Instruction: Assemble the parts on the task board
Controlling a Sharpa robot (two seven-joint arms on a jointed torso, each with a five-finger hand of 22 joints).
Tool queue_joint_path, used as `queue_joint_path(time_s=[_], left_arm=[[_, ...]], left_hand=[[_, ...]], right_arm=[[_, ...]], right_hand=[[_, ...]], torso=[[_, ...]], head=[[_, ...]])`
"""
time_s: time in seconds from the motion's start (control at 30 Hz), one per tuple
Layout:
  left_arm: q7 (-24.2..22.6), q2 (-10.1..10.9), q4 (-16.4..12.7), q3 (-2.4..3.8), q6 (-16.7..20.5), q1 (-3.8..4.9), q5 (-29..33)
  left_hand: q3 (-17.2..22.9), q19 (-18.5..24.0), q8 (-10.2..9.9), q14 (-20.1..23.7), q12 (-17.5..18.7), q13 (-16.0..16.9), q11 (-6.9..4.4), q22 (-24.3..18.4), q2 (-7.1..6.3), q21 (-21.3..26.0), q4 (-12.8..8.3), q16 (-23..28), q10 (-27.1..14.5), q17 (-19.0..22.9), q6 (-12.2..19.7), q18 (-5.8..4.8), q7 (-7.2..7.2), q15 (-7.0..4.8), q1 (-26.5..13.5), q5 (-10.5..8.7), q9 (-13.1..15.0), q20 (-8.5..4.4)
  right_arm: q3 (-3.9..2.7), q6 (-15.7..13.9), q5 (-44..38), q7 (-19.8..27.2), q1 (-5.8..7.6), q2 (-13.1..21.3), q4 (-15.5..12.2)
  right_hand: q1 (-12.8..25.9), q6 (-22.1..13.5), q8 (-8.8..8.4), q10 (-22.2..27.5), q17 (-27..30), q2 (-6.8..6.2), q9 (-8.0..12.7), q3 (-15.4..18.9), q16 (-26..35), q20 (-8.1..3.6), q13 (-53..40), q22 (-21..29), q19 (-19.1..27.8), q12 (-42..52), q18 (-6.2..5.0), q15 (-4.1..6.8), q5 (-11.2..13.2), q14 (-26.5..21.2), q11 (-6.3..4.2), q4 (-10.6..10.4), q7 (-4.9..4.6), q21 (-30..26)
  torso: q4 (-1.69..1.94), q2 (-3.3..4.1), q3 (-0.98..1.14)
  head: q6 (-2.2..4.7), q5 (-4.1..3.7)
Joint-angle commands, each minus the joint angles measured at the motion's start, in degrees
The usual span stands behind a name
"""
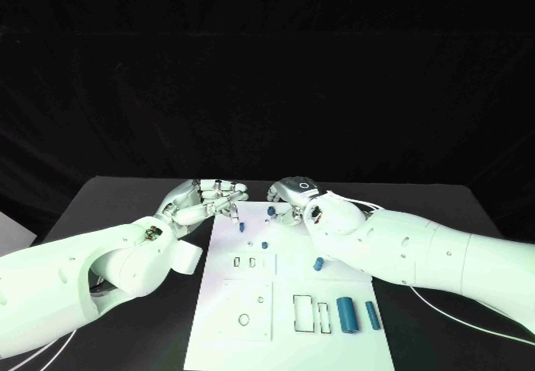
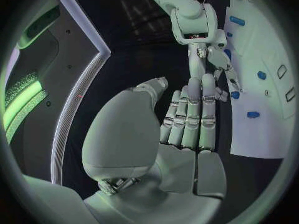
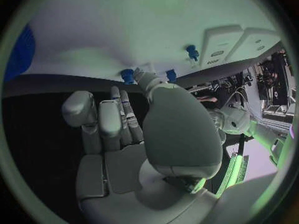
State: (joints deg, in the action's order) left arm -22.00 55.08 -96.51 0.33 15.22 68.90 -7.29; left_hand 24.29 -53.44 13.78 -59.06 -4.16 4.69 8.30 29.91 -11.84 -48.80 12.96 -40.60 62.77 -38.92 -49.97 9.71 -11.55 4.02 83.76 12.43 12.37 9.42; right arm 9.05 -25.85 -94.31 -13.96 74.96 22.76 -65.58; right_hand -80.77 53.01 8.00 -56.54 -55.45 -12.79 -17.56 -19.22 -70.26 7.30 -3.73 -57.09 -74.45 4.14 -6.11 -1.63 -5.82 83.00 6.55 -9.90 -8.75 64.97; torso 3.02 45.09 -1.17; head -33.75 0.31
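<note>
The white task board lies in the middle of the table. Small blue parts stand at its far end; another lies mid-board. Two longer blue cylinders lie near the front right. My left hand hovers at the board's far left corner, fingers straight and side by side, holding nothing. My right hand is at the far end; its thumb tip reaches between two blue pegs, gripping neither, while its other fingers are bent.
Rectangular slots and raised white plates mark the board's near half. Black tabletop lies on both sides. My right forearm crosses above the board's right edge; my left forearm lies left of it.
</note>
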Motion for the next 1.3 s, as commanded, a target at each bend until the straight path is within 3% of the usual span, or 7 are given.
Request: queue_joint_path(time_s=[0.03,0.1,0.47,0.63,0.77,0.93,1.3], left_arm=[[-0.22,-0.01,0.01,0.04,-1.1,0.08,0.14],[-0.22,0.06,0.06,0.04,-1.11,0.08,0.14],[-0.47,0.83,0.13,0.03,-0.82,0.09,0.14],[-0.63,0.95,0.14,0.03,-0.73,0.09,0.14],[-0.68,0.95,0.21,0.03,-0.76,0.08,0.14],[-0.72,0.79,0.38,0.03,-0.9,0.08,0.14],[-0.72,0.68,0.83,0.02,-1.09,0.07,0.13]], left_hand=[[0.29,0.33,-0.22,0.4,-0.13,0.05,-0.08,0.04,0.4,-0.29,-0.12,-0.2,-0.23,-0.07,0.17,0.77,-0.18,0.14,0.16,-0.3,0.08,0.03],[0.29,0.33,-0.22,0.4,-0.13,0.05,-0.08,0.04,0.4,-0.29,-0.12,-0.2,-0.23,-0.07,0.17,0.77,-0.18,0.14,0.16,-0.3,0.08,0.03],[0.29,0.33,-0.22,0.4,-0.13,0.05,-0.08,0.04,0.4,-0.29,-0.12,-0.2,-0.23,-0.07,0.17,0.77,-0.18,0.14,0.16,-0.3,0.08,0.03],[0.36,0.44,-0.23,0.44,-0.14,0.06,-0.09,0.13,0.4,-0.43,-0.15,-0.28,-0.23,-0.08,0.19,0.77,-0.17,0.14,0.15,-0.3,0.12,0.04],[0.36,0.44,-0.23,0.44,-0.14,0.06,-0.09,0.13,0.4,-0.43,-0.15,-0.28,-0.23,-0.08,0.19,0.77,-0.17,0.14,0.15,-0.3,0.12,0.04],[0.4,0.48,-0.2,0.45,-0.17,0.07,-0.11,0.17,0.42,-0.49,-0.18,-0.31,-0.19,-0.09,0.16,0.77,-0.14,0.13,0.18,-0.29,0.15,0.04],[0.49,0.53,-0.17,0.45,-0.21,0.09,-0.14,0.23,0.46,-0.58,-0.23,-0.36,-0.13,-0.1,0.12,0.78,-0.08,0.11,0.24,-0.27,0.18,0.03]], right_arm=[[-0.01,-2.34,-0.06,0.59,-0.02,1.22,-1.53],[-0.09,-2.82,0.1,0.64,-0.01,2.82,-3.31],[-1.31,-2.15,12.22,0.74,2.41,17.16,-14.58],[-1.4,1.17,20.06,1.13,3.43,21.54,-15.47],[-1.42,4.9,23.05,0.85,3.67,23.06,-15.17],[-1.41,7.3,23.87,0.17,3.73,23.4,-14.68],[-1.11,6.45,26.23,-0.77,2.59,20.26,-12.31]], right_hand=[[-4.0,-0.74,-0.91,2.26,1.75,1.57,0.17,8.9,1.0,0.11,-0.06,1.71,0.1,0.78,-0.93,-0.04,-0.27,-0.4,0.36,-3.58,0.68,-2.04],[-6.6,-0.77,-1.21,2.58,2.21,1.69,0.15,11.89,1.14,0.05,-0.08,2.0,-0.23,1.54,-0.95,-0.01,-0.36,-0.39,0.33,-6.57,0.58,-2.67],[-7.5,1.69,-0.68,-10.96,-5.4,3.08,-0.22,9.37,-4.43,-1.57,-2.21,-7.64,-4.9,8.41,0.82,1.99,-1.08,1.9,-2.37,-6.62,0.46,4.69],[-7.03,1.15,-1.04,-22.3,-9.87,0.63,-0.23,9.19,-7.57,-3.44,-9.85,-12.78,-7.0,18.48,1.79,3.93,-2.39,2.92,-4.58,-6.2,1.64,8.84],[-5.43,-1.5,1.44,-25.51,-20.11,1.39,-1.8,10.29,-13.85,-2.26,-72.22,-19.97,-9.44,75.27,3.17,2.54,-3.57,4.5,-3.17,-5.89,0.28,14.53],[-4.26,-4.16,3.99,-30.99,-29.87,1.93,-2.81,12.1,-18.14,-1.54,-82.86,-26.78,-12.4,83.36,4.58,1.72,-4.26,6.11,-2.32,-6.52,-0.34,20.0],[-3.48,-5.14,5.31,-33.46,-32.57,2.55,-3.2,12.69,-19.13,-1.13,-86.27,-31.18,-14.61,85.86,5.66,1.29,-5.03,6.6,-1.9,-6.52,-0.73,23.61]], torso=[[-0.03,-0.04,0.07],[-0.09,-0.08,0.07],[-1.3,-0.4,0.4],[-1.71,-0.6,0.59],[-1.8,-0.57,0.82],[-1.58,-0.59,0.72],[-1.71,-0.48,0.75]], head=[[-0.01,0.13],[0.04,0.22],[0.78,0.59],[0.95,0.37],[0.85,0.38],[0.57,0.21],[0.22,0.45]])
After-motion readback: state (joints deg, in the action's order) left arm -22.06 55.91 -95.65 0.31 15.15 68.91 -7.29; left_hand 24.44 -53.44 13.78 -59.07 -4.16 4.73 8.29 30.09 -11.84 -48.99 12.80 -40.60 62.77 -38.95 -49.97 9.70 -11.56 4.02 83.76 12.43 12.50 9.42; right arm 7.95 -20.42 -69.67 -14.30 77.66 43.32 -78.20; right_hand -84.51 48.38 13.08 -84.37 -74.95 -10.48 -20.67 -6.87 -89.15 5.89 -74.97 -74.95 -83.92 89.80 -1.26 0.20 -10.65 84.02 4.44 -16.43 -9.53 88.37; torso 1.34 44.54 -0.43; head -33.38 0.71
